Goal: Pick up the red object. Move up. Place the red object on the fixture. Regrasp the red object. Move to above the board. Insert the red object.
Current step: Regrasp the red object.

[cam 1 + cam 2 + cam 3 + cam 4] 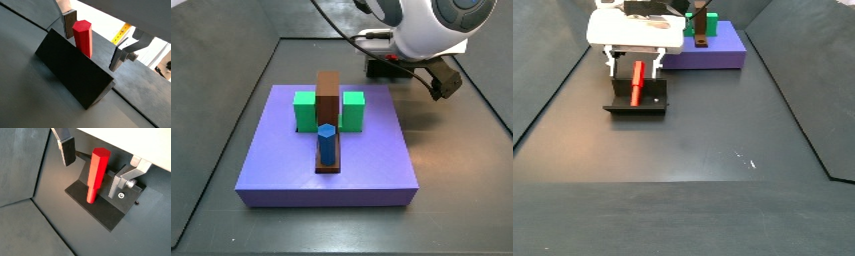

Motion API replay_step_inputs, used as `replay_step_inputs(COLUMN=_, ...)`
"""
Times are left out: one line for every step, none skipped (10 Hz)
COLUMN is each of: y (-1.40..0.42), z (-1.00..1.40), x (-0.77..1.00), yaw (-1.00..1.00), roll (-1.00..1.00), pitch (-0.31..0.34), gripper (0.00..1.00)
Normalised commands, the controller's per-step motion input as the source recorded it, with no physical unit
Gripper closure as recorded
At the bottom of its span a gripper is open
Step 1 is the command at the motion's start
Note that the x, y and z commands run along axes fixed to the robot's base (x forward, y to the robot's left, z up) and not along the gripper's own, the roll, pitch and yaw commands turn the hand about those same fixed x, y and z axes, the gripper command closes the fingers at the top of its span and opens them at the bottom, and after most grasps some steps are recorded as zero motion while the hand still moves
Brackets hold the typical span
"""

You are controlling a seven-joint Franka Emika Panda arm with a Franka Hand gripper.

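Red object on the fixture, gripper spread open around it.

In a side view, going left to right, the fixture sits on the dark floor with the red object leaning up from it, the gripper directly over both, and the purple board close behind to the right. In both wrist views the 2 fingers stand wide open on either side of the red object, neither pad touching it, so it is not held. It rests against the fixture's upright wall. On the board stand 2 green blocks, a brown upright and a blue peg.
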Motion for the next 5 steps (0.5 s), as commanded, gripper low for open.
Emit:
replay_step_inputs(y=0.0, z=-0.03, x=-0.01, yaw=0.06, roll=0.01, pitch=-0.003, gripper=0.0)
replay_step_inputs(y=0.0, z=0.0, x=0.0, yaw=0.04, roll=0.01, pitch=0.0, gripper=0.0)
replay_step_inputs(y=-0.01, z=0.0, x=0.0, yaw=0.0, roll=0.04, pitch=-0.003, gripper=0.0)
replay_step_inputs(y=0.0, z=0.0, x=0.0, yaw=0.0, roll=0.01, pitch=-0.003, gripper=0.0)
replay_step_inputs(y=0.0, z=0.0, x=0.0, yaw=0.0, roll=0.01, pitch=0.0, gripper=0.0)
